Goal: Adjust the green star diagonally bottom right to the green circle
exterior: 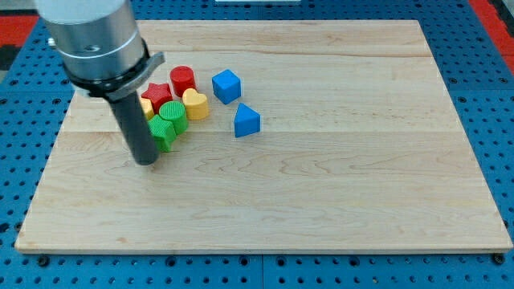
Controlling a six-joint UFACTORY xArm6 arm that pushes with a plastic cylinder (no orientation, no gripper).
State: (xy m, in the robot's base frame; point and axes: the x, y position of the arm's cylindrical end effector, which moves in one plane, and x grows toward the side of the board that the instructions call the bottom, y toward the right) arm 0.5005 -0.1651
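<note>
The green circle (173, 113) sits in a tight cluster at the board's upper left. The green star (165, 135) lies just below it and slightly to its left, touching it, partly hidden by the rod. My tip (146, 161) rests on the board at the green star's lower left, right against it or very close; I cannot tell which.
A red star (158, 91), a red cylinder (182, 79), a yellow heart (195, 103) and a partly hidden yellow block (147, 105) crowd around the green circle. A blue cube (226, 85) and a blue triangular block (246, 120) stand to the right. The wooden board (321, 185) lies on a blue pegboard.
</note>
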